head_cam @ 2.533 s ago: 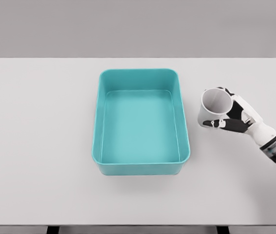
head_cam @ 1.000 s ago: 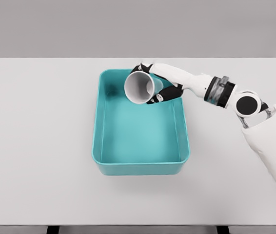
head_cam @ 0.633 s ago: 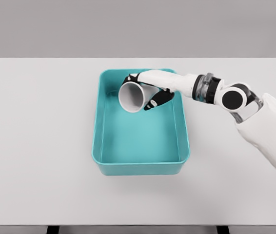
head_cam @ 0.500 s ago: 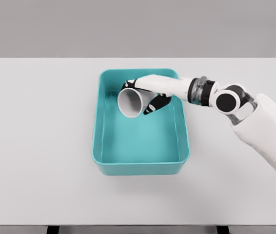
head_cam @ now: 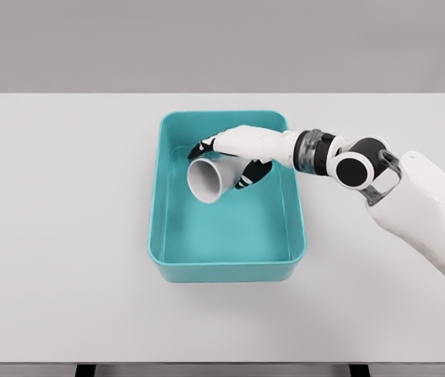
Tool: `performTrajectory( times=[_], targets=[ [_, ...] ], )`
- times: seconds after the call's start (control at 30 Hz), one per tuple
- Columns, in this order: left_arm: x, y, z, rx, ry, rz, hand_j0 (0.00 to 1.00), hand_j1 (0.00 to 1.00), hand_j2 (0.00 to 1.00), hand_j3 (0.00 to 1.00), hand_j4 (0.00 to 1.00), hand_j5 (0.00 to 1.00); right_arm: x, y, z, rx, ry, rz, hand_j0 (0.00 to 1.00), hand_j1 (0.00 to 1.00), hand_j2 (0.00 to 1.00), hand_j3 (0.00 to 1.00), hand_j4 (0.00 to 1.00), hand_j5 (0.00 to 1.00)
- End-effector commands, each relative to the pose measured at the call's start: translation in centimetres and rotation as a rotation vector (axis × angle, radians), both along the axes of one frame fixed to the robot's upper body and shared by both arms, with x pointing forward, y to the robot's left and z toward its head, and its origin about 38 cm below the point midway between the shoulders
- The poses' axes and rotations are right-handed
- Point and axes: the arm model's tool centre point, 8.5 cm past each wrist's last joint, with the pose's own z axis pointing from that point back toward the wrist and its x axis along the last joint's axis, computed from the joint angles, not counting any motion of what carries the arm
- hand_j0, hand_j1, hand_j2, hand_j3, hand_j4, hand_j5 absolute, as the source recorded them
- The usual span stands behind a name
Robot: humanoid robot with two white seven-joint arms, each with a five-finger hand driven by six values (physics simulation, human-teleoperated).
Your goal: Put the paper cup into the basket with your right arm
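Note:
A teal rectangular basket [head_cam: 166, 259] stands in the middle of the white table. My right arm reaches in from the right over the basket's far right part. The right hand [head_cam: 226, 161] is shut on the white paper cup [head_cam: 209, 180], which lies tilted on its side with its mouth facing the lower left, held above the basket's floor inside its walls. Whether the cup touches the floor is unclear. My left arm does not show.
The white table [head_cam: 65, 236] spreads out on all sides of the basket, with its front edge at the bottom of the view and a grey wall behind.
The right hand carried the cup from the table at the right over the basket's rim, then lowered it leftward and down into the basket while tipping it further.

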Motion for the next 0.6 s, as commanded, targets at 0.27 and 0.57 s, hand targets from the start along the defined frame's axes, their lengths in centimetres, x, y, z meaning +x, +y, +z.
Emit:
performTrajectory(
  times=[0.27,0.57],
  targets=[
    [0.0,0.0,0.0,0.000,0.000,0.000,1.00,1.00,1.00,1.00,1.00,1.00,-0.5,-4.5,5.3,0.217,-0.012,-0.060,1.00,1.00,1.00,1.00,1.00,1.00],
    [0.0,0.0,0.0,0.000,0.000,0.000,1.00,1.00,1.00,1.00,1.00,1.00,-4.9,-17.8,6.0,0.629,0.180,-0.241,1.00,1.00,1.00,1.00,1.00,1.00]
  ],
)
